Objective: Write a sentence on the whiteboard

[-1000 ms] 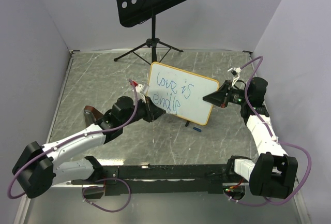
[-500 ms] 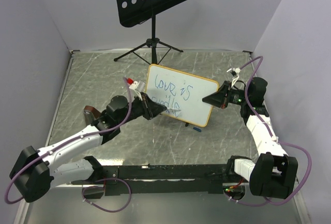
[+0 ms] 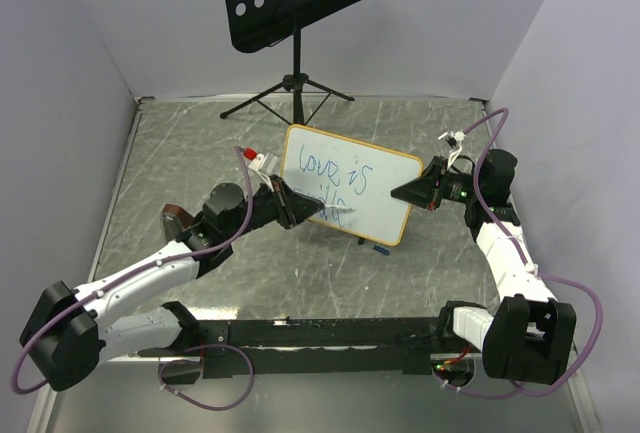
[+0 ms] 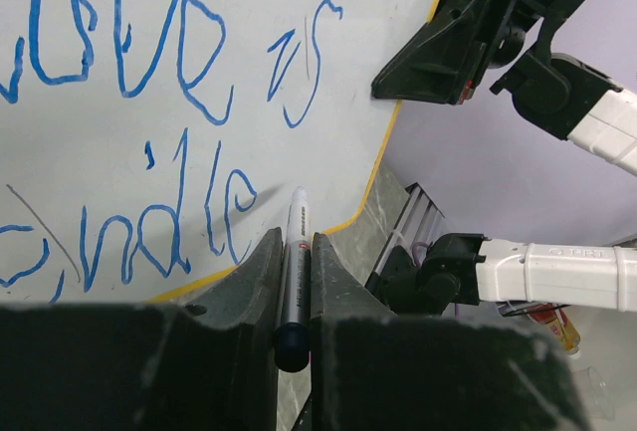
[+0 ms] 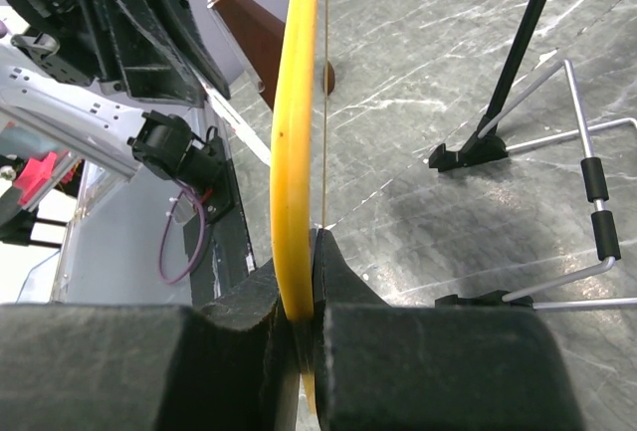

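A marker [image 4: 296,214] is pinched by the left claw [image 4: 296,244] at lower centre; the whiteboard [image 3: 378,193] edge is pinched by the right claw [image 5: 299,254].

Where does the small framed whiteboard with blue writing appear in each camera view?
Top external: the small white whiteboard with yellow frame is at the centre, between the arms.
Left wrist: it fills the upper left.
Right wrist: edge-on, a yellowish vertical strip at the centre.
Shared landmark: the black right tool clamped on its edge.
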Motion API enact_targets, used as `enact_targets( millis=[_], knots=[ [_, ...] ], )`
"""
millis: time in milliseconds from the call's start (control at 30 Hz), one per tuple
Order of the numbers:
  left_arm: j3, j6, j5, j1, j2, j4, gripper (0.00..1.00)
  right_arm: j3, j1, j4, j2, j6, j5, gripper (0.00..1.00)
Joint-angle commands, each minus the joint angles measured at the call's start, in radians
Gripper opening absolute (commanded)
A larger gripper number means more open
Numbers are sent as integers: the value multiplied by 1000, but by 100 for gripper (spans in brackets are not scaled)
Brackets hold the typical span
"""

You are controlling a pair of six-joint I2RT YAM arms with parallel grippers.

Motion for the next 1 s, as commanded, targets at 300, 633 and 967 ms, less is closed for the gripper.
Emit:
enact_targets(
  millis=[300,633,967],
  knots=[
    [42,-14,6,-11,42,76,1,22,4,59,-21,-2,-49,0],
    [53,-11,-11,-31,64,87,1,22,4,59,-23,0,-51,0],
    [47,-8,-26,-37,44,93,1,22,4,58,-26,-3,-49,0]
  ],
)
